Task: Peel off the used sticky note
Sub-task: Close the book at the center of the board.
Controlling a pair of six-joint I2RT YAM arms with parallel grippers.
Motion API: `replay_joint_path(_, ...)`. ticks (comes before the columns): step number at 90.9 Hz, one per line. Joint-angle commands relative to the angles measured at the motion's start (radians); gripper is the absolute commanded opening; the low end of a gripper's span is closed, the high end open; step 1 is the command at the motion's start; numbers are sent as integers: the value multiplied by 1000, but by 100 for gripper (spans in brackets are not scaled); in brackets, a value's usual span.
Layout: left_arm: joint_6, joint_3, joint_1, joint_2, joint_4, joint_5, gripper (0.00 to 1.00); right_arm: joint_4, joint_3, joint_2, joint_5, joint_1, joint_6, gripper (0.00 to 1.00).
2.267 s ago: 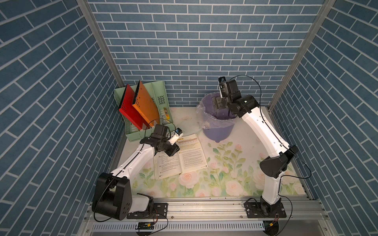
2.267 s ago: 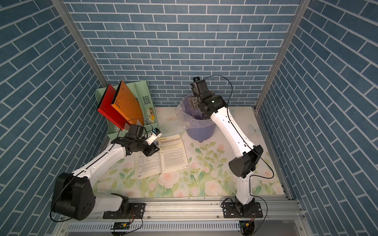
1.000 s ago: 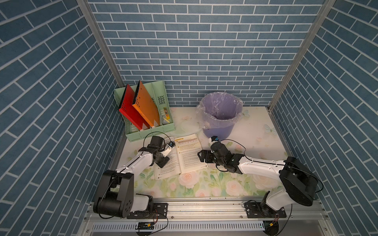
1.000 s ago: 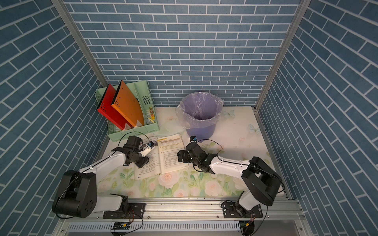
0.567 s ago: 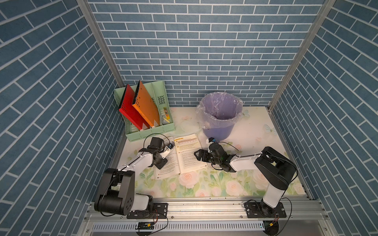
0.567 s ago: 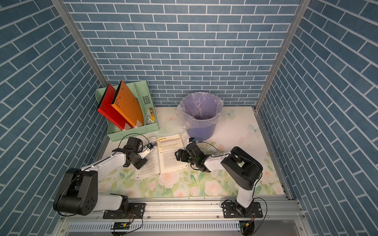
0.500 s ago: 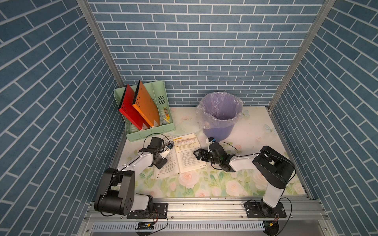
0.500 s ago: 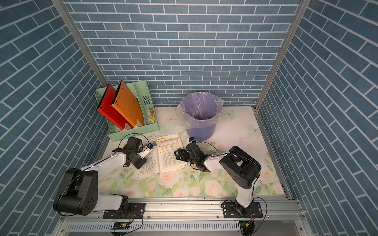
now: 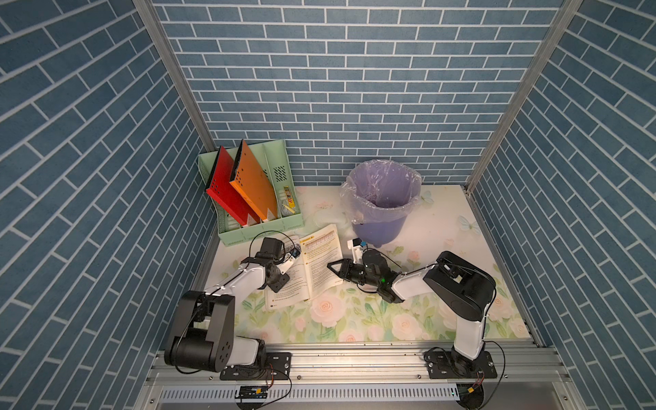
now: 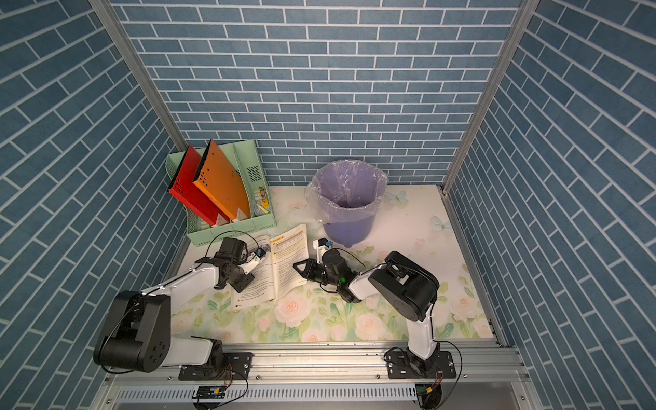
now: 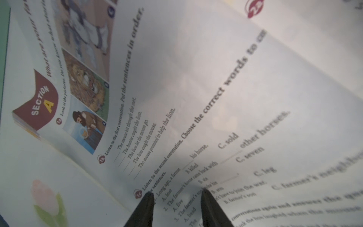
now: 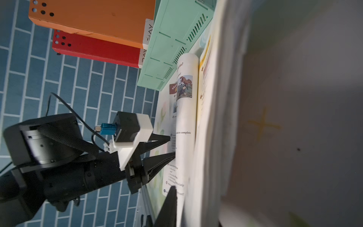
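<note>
Right hand (image 9: 330,268) looked clenched on the lifted pages of the book (image 9: 319,253), while the left hand (image 11: 176,194), slightly parted, pinned the opposite page. I couldn't spot the sticky note, so I judged this the leafing step. Next I'd need a gentle page turn to expose it.

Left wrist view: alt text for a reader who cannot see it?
An open textbook fills the view: a Section A banner, a lion picture, printed exercises. The left gripper holds its black fingertips apart over the print.
</note>
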Motion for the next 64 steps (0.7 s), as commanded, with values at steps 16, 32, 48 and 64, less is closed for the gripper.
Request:
replay_joint_path(16, -33, 45, 15, 1, -90, 124, 44, -376, 76, -227, 80, 26, -229, 0)
replay_joint_path(32, -56, 200, 87, -48, -214, 289, 46, -907, 265, -341, 262, 63, -488, 0)
replay_joint_path(48, -37, 314, 187, -60, -306, 384, 47, -1292, 472, -368, 470, 111, -644, 0)
replay_joint_path(64, -8, 342, 260, -63, -335, 399, 47, -1545, 698, -264, 641, 195, -742, 0)
